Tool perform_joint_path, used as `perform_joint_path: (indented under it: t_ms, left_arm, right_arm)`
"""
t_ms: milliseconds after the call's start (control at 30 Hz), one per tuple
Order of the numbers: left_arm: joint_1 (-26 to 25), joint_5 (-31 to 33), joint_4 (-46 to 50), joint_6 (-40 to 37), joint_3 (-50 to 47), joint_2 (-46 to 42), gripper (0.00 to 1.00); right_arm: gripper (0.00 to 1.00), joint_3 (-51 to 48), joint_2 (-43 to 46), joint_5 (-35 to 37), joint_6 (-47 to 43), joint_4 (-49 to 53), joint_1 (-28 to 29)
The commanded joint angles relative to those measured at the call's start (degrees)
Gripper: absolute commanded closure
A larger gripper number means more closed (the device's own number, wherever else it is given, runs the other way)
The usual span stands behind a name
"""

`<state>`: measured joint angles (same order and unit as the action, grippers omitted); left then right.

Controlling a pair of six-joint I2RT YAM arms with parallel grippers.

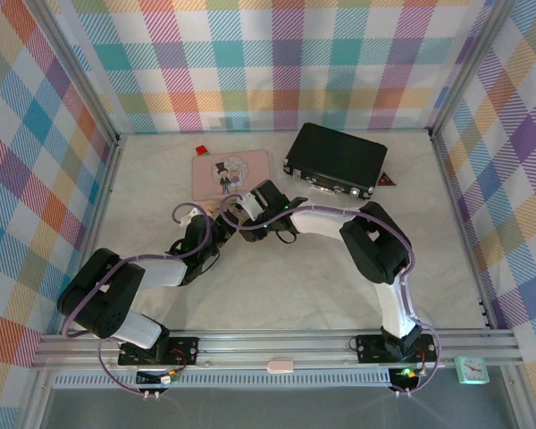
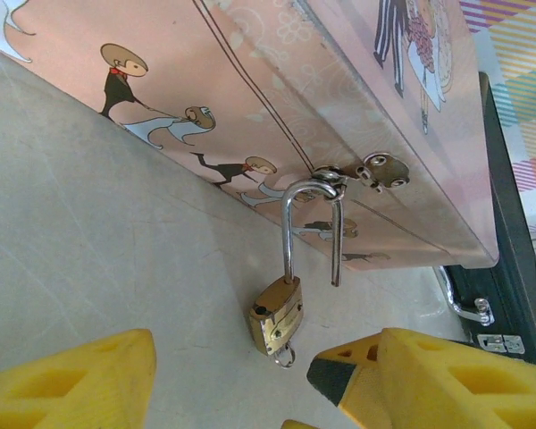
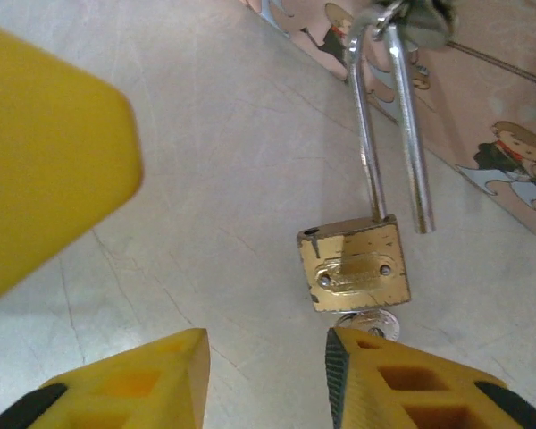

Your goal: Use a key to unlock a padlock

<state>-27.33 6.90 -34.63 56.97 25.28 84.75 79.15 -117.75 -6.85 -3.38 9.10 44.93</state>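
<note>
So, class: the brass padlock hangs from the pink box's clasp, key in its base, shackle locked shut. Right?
Not the shackle: it is open, one leg free outside the body, in the right wrist view. The padlock does hang from the pink box's clasp with the key in its base.

Left arm (image 1: 116, 295) folded at the elbow, forearm angled in toward table centre. Left gripper (image 2: 232, 384) sits low, jaws apart. Right arm (image 1: 375, 246) bent in from the right, right gripper (image 3: 268, 375) jaws also apart, the two grippers close together.
</note>
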Motion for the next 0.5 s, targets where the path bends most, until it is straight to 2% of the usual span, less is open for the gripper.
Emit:
perform_joint_path:
  t_ms: [0,100,467]
  left_arm:
    - [0.0,1.71,0.96,0.19,-0.05,-2.34,0.32]
    - [0.48,2.32,2.92,-0.49,0.04,-3.94,0.31]
    - [1.55,4.2,8.96,-2.39,-0.49,-9.99,0.29]
  right_arm:
    - [0.49,0.04,0.56,3.39,-0.11,1.42,-0.49]
    - [0.42,3.59,-2.13,3.22,0.27,4.05,-0.41]
    - [0.4,9.6,-9.01,5.87,6.46,5.21,-0.03]
